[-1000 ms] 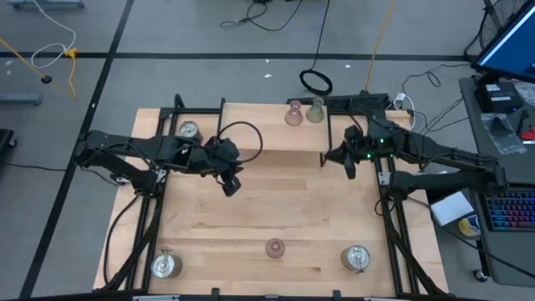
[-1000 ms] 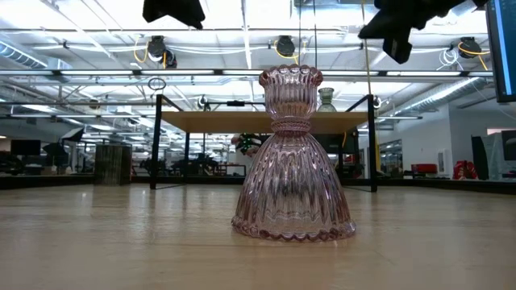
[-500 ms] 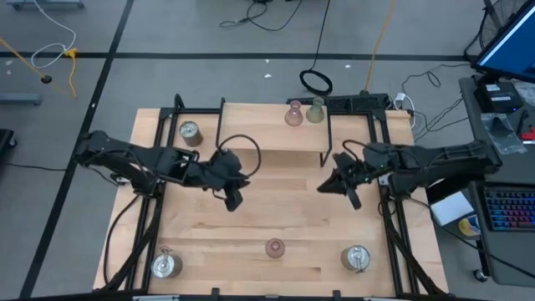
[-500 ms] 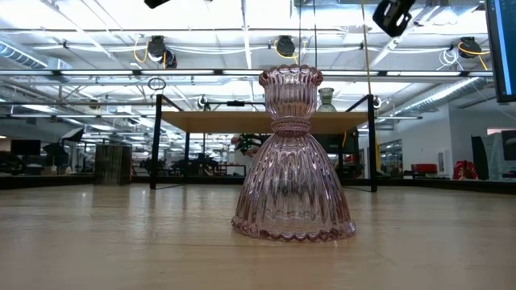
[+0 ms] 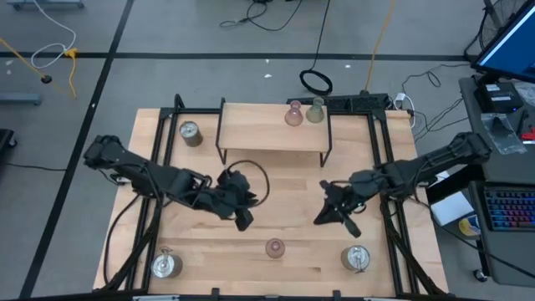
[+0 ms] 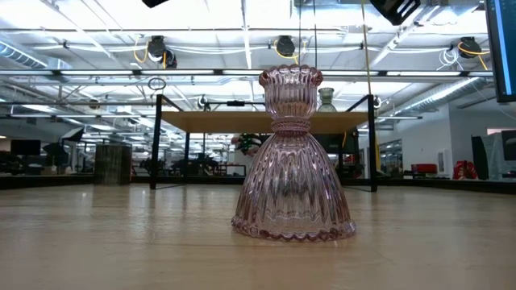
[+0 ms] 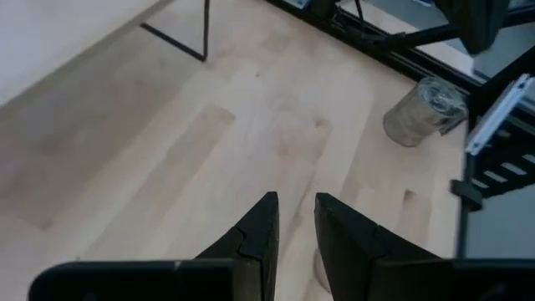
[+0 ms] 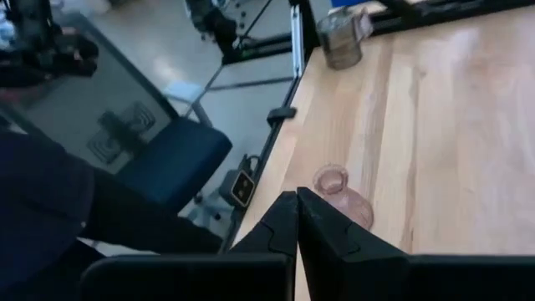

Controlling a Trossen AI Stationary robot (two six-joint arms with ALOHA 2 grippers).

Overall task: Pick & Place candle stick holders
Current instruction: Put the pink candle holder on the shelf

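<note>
Both arms hang over the middle of the light wooden surface [image 5: 276, 201], above the pink ribbed glass candle stick holder [image 5: 274, 247] standing upright at lower centre of the high view. The left gripper [image 5: 243, 219] is up and to its left, jaws slightly apart and empty. The right gripper [image 5: 322, 217] is up and to its right, jaws pressed together, nothing between them.

Other holders are spread wide. A round silver metal holder [image 5: 166, 264] sits lower left, another [image 5: 356, 257] lower right, a third [image 5: 190, 131] upper left. A second pink glass holder [image 5: 293, 114] and a greenish glass one [image 5: 315, 110] stand upper centre on the small wooden shelf [image 5: 272, 134].

The risk: both arms converging on that one holder could clash. Closed right jaws would knock the narrow-necked glass over instead of gripping it, and it could roll off the near edge.
</note>
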